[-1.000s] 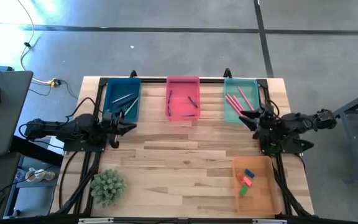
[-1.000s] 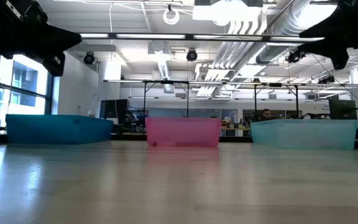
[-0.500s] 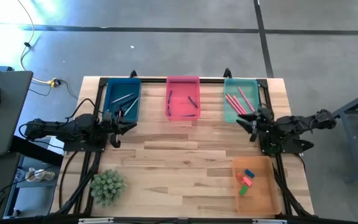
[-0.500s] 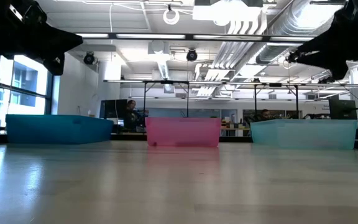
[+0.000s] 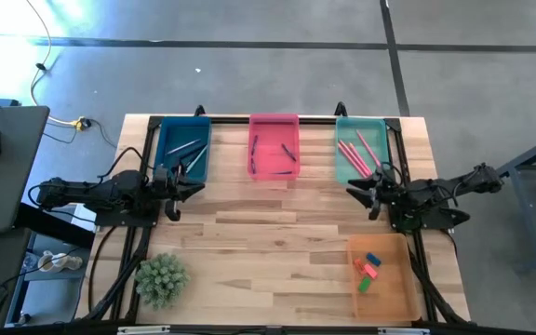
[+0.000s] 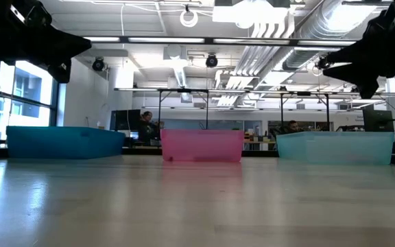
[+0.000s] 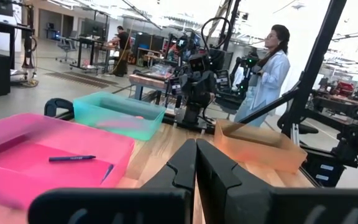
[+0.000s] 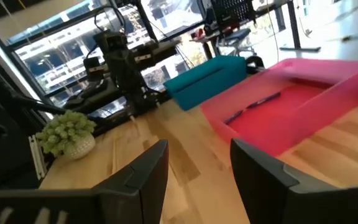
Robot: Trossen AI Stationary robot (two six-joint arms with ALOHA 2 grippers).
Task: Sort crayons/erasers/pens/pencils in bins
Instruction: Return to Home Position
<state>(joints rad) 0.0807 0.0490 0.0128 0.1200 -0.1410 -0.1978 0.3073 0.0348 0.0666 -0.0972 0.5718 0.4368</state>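
A grey concrete floor with dark seams surrounds the pale wooden plank table. Far beyond lies an open workshop with silver ceiling ducts, long strip lights, tall windows at left and black-framed benches.

No legible text anywhere.

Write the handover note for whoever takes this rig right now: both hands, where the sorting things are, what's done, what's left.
Left hand: shut, empty, at the table's left side by the blue bin.
Right hand: open, empty, above the table near the teal bin.
Erasers: all in the orange bin. Pens: in the pink bin.
Done: no loose stick or eraser shows on the table.
Left: probably only parking both arms.
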